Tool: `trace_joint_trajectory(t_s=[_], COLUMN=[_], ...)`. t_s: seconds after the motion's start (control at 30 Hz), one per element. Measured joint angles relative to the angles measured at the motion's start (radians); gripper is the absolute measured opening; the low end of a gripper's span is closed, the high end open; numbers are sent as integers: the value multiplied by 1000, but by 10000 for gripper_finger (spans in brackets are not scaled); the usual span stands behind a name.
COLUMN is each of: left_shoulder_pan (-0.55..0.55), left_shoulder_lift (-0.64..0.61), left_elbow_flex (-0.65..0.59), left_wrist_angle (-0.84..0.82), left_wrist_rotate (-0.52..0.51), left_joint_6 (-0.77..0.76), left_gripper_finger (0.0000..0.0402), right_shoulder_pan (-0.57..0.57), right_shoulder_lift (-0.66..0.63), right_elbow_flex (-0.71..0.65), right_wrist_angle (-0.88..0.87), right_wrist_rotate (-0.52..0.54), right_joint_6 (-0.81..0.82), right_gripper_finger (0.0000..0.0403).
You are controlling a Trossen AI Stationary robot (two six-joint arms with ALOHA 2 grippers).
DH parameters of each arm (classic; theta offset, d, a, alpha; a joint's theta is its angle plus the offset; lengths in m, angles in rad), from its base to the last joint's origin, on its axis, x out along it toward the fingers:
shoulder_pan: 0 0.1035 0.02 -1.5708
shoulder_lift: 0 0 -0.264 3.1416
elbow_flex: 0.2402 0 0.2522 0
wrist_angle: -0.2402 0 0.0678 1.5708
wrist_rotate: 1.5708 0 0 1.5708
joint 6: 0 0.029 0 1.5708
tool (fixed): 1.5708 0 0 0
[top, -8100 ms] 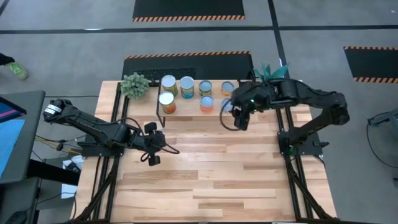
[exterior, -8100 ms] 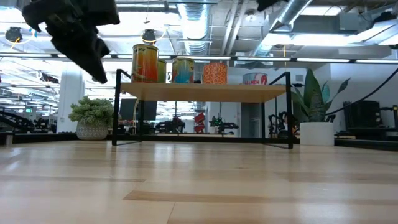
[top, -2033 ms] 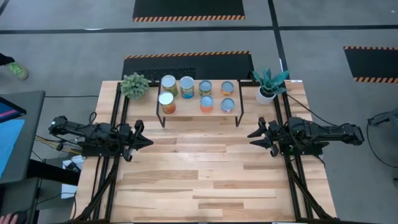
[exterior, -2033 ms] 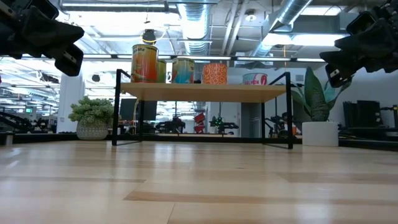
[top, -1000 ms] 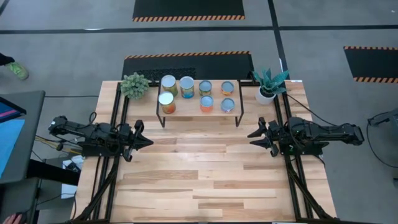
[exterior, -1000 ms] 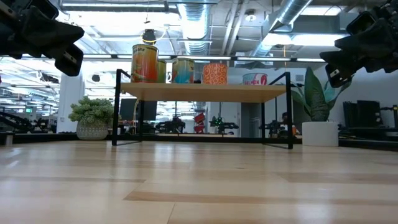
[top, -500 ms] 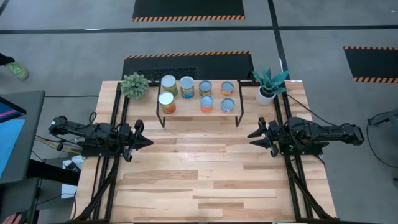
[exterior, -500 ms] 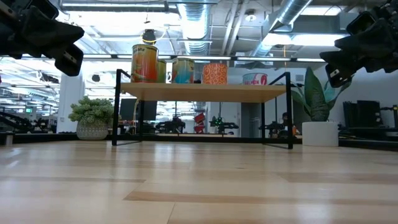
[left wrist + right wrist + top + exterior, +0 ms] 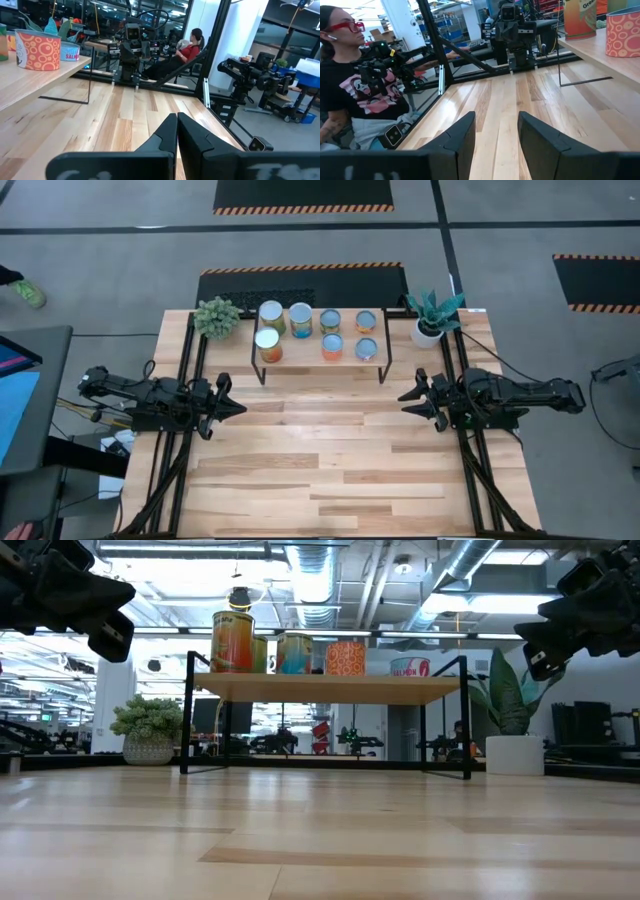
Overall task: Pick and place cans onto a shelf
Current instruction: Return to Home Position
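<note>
Seven cans (image 9: pixel 301 314) are standing upright on the shelf (image 9: pixel 299 350) at the far edge of the tabletop (image 9: pixel 320 440). From above they are sitting in two loose rows, four behind and three in front, all well inside the board's edges. The low view is showing only some of them along the light-wood board, so which labels belong to the back row is hard to say. No can is lying on the bare tabletop in front of the shelf. A potted plant is flanking the shelf on each side.

Both arms are lying folded low, well apart from the shelf, each over its own side of the tabletop and pointing inward at the other. The left pincer (image 9: pixel 236 408) is holding nothing, its two fingers pressed together along their length in its wrist view. The right pincer (image 9: pixel 405 402) is also carrying nothing, its fingers standing clearly apart with bare wood showing between them.

Judging from this layout, the placing work looks finished and the step in hand is the arms settling at their rest position. The next move seems to call for little: no reach and no grasp, at most the right fingers drawing together to match the left, with both arms keeping clear of the loaded shelf.
</note>
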Motion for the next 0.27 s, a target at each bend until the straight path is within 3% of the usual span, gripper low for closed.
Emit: trace_joint_trajectory(t_s=[0.27], left_shoulder_pan=[0], left_shoulder_lift=[0], left_elbow_flex=[0], left_wrist_angle=[0], left_wrist_rotate=[0], left_joint_6=[-3], left_gripper_finger=[0], right_shoulder_pan=[0], right_shoulder_lift=[0], right_elbow_flex=[0], right_wrist_angle=[0], right_wrist_rotate=[0], right_joint_6=[0], right_gripper_finger=[172])
